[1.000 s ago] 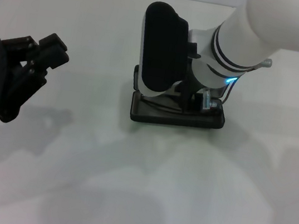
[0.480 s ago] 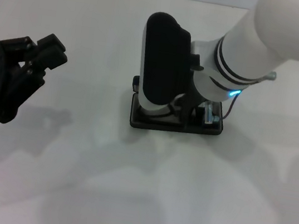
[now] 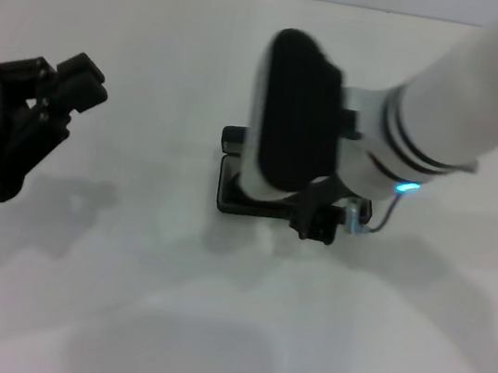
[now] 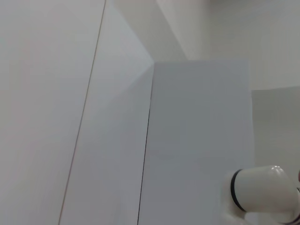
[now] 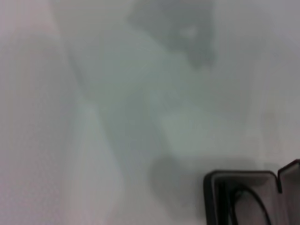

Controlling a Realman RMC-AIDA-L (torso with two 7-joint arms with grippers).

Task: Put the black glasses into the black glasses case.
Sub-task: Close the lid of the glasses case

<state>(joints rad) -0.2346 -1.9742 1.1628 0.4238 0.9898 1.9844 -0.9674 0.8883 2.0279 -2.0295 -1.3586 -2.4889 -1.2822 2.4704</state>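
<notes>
The black glasses case [image 3: 231, 197] lies on the white table, mostly hidden under my right arm in the head view. In the right wrist view the case [image 5: 212, 190] stands open, and thin black wire of the black glasses [image 5: 247, 200] shows inside it. My right gripper [image 3: 318, 223] is just past the case's near right corner, largely covered by the white forearm and its black pad. My left gripper [image 3: 84, 85] is held off to the left, far from the case.
The white table [image 3: 120, 299] stretches around the case, with only shadows on it. A wall seam runs along the back edge. The left wrist view shows only white panels and part of a white arm [image 4: 262, 192].
My right arm has swung toward the front, covering more of the case in the head view. The left arm has stayed in place.
</notes>
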